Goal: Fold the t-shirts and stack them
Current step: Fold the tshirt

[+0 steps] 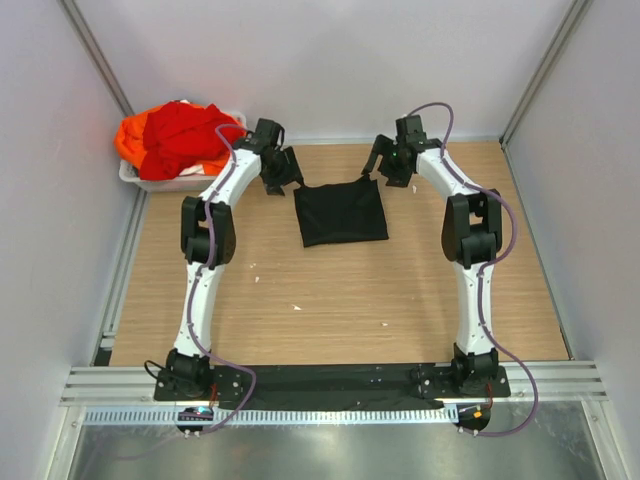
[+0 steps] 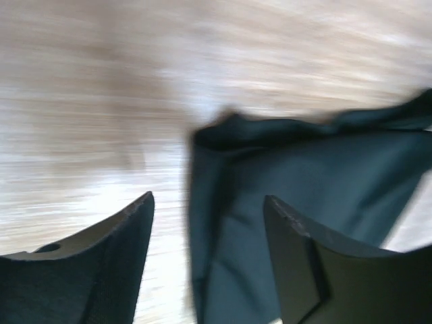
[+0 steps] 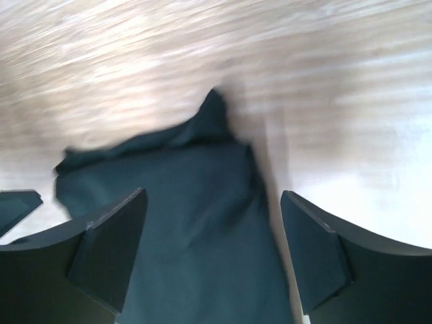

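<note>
The black cloth t-shirt (image 1: 342, 213) lies folded on the wooden table (image 1: 300, 320), left pincer (image 2: 209, 199) and right pincer (image 3: 212, 196) open above it, while the red cloth t-shirt (image 1: 185, 135) and bright orange cloth t-shirt (image 1: 130, 142) sit unfolded in the white plastic tub (image 1: 150, 183).

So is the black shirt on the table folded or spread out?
Folded. The black cloth t-shirt lies on the wooden table as a compact, roughly square block with no sleeves sticking out.

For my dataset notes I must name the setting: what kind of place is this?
Probably a robot laboratory test cell, not a home: white panel walls on aluminium posts enclose a wooden table, and the left arm and right arm are bolted to a black base plate.
</note>
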